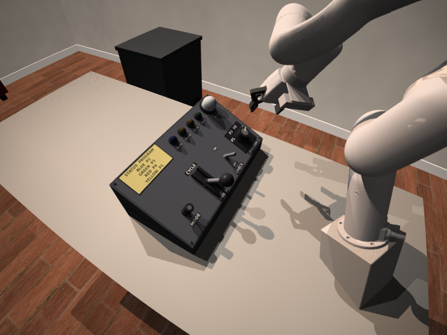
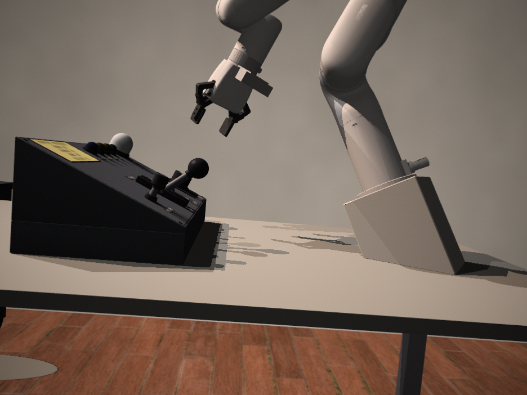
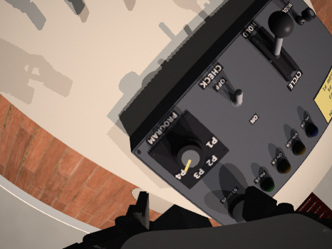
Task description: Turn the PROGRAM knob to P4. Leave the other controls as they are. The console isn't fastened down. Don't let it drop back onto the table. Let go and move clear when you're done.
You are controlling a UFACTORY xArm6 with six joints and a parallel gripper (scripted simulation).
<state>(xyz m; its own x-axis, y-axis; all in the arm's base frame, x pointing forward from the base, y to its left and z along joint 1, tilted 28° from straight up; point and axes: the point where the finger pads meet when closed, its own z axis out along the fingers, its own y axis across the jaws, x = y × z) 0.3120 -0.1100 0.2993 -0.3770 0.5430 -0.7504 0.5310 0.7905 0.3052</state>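
The dark sloped console (image 1: 186,172) sits on the table. Its PROGRAM knob (image 1: 244,133) is at the panel's far right corner. In the wrist view the knob (image 3: 189,155) has a yellow pointer line aimed toward the P4 label (image 3: 180,176). My gripper (image 2: 210,120) is open and empty. It hangs in the air well above and behind the console's right end, apart from every control. In the top view the gripper (image 1: 269,104) shows above the floor strip behind the knob.
The panel also carries a ball-topped CYCLE/HOLD lever (image 1: 226,178), a CHECK toggle (image 1: 229,155), a MODE knob (image 1: 187,209), several coloured lamps (image 1: 182,131), a white dome lamp (image 1: 208,103) and a yellow legend plate (image 1: 146,168). A black cabinet (image 1: 161,63) stands behind the table. The arm's base (image 1: 361,259) is at the right.
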